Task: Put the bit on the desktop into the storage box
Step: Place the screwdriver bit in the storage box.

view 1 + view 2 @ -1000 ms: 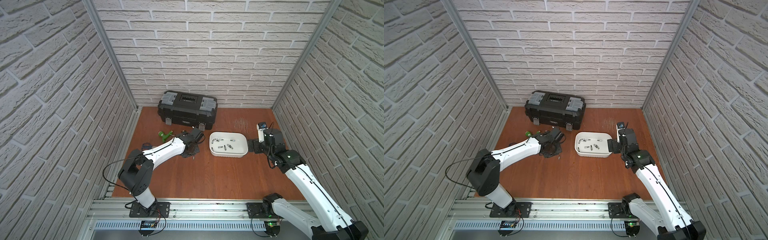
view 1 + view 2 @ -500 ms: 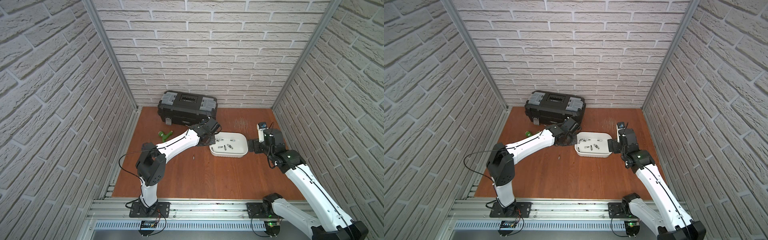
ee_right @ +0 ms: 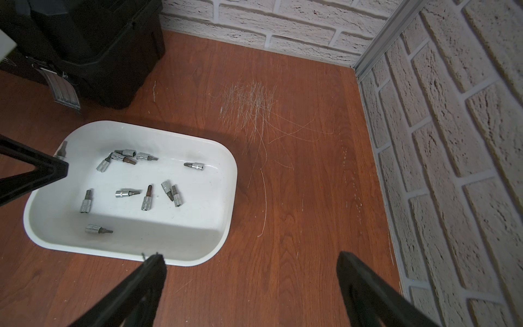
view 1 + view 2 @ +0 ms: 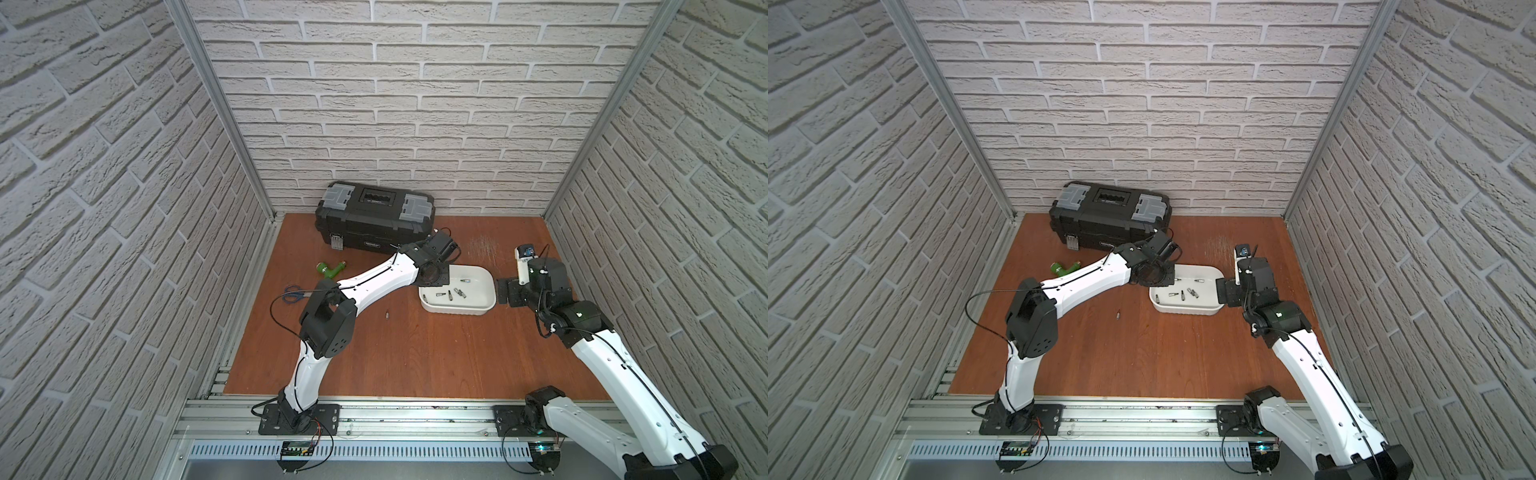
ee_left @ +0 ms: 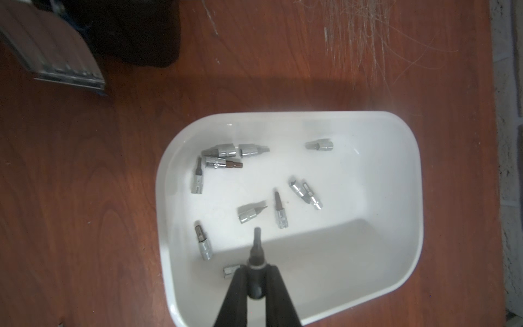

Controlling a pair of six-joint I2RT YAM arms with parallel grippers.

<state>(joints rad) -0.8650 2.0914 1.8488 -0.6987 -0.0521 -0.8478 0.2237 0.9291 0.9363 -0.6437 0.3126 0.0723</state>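
Inspection from the remote station: the left hand (image 5: pixel 256 268) is clamped on the held bit (image 5: pixel 257 249), gripping its chromed socket end, with the dark driver tip pointing out past the fingertips. It hangs over the interior of the storage box (image 5: pixel 421 198), close to 1 end wall, and above a scatter of bits already lying on the white floor. The right hand (image 3: pixel 250 256) stands wide apart and empty, high beside the opposite end of the box; its fingers are well above the rim, and do not touch it. In both top views 1 loose bit (image 4: pixel 386 316) lies on the bare counter (image 4: pixel 415 353), well apart from the box and beside the left forearm. Handling judgement: these bits look small, rigid, light and smooth-plated — likely to roll or skate if nudged, but in no danger from a short drop. The knurled socket collar is the sound place to take hold, across its width, not the thin tip. The step in hand appears to be release into the box.
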